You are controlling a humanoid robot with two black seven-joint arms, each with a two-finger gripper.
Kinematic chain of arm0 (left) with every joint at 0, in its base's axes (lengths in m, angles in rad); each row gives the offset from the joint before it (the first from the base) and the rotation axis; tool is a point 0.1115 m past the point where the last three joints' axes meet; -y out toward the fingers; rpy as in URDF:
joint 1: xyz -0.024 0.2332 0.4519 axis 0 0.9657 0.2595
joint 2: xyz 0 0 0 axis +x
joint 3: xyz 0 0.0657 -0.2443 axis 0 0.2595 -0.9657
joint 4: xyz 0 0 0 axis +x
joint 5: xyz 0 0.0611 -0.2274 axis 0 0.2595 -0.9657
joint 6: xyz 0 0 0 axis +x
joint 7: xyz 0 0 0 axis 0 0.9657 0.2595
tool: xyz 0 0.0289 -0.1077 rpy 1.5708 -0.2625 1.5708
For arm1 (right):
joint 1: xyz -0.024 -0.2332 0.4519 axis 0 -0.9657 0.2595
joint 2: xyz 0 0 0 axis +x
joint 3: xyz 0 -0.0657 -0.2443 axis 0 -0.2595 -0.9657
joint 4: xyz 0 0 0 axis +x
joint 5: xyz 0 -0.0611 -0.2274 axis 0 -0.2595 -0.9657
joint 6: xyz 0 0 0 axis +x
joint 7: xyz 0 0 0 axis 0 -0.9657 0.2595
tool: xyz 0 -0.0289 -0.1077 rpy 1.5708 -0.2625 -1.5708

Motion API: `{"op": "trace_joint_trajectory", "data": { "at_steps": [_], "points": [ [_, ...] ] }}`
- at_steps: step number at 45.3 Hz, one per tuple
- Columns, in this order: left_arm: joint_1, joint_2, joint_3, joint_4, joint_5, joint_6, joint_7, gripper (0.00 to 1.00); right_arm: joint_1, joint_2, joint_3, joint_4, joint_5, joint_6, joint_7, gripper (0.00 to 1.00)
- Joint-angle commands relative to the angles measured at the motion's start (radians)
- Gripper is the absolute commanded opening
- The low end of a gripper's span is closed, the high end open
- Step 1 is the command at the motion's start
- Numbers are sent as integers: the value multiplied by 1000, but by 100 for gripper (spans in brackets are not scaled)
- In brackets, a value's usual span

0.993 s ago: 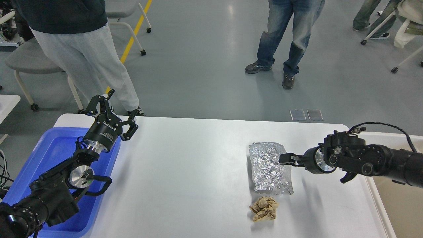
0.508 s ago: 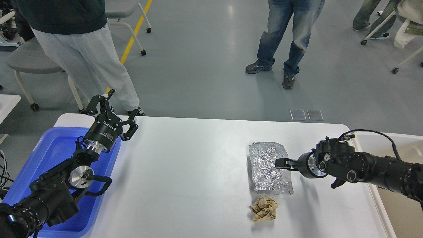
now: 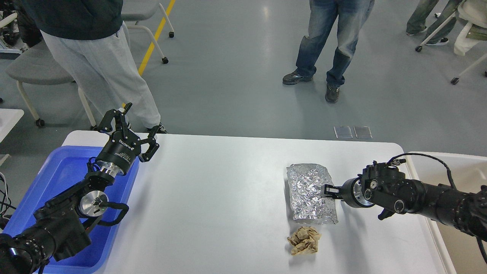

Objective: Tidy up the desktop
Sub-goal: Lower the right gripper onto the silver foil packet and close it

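The white desktop [image 3: 220, 198] holds a crumpled silver foil packet [image 3: 308, 188] at centre right and a ball of crumpled brown paper [image 3: 304, 240] just in front of it. My right gripper [image 3: 328, 190] comes in from the right, low over the desktop, with its tip at the foil packet's right edge. Its fingers are seen small and dark, so I cannot tell whether they grip the foil. My left gripper [image 3: 133, 125] is open and empty, raised over the desktop's far left corner beside the blue tray [image 3: 61, 175].
An off-white bin [image 3: 462, 243] stands against the desktop's right edge, under my right arm. The blue tray lies at the left under my left arm. Three people [image 3: 327, 45] and wheeled chairs [image 3: 34, 68] stand beyond the far edge.
My right arm has sunk lower, and its gripper now sits a little lower on the foil packet's right edge. The foil, the paper and my left arm have not moved.
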Motion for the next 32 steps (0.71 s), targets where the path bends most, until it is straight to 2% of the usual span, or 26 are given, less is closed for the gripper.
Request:
{"op": "trace_joint_trajectory", "data": {
  "at_steps": [1, 3, 8, 9, 10, 23, 32],
  "points": [
    [0, 2, 0, 0, -1, 0, 0, 100, -11, 4, 0, -7, -2, 0, 0, 45],
    [0, 0, 0, 0, -1, 0, 0, 100, -11, 4, 1, -7, -2, 0, 0, 44],
    [0, 0, 0, 0, 0, 0, 0, 100, -11, 4, 1, -7, 0, 0, 0, 7],
    [0, 0, 0, 0, -1, 0, 1, 100, -11, 4, 1, -7, 0, 0, 0, 2],
    [0, 0, 0, 0, -1, 0, 0, 100, -11, 4, 1, -7, 0, 0, 0, 0],
    [0, 0, 0, 0, 0, 0, 0, 100, 5, -1, 9, 12, 18, 4, 0, 0],
    [0, 0, 0, 0, 0, 0, 0, 100, 16, -54, 73, 51, 32, 14, 3, 0]
  ]
}}
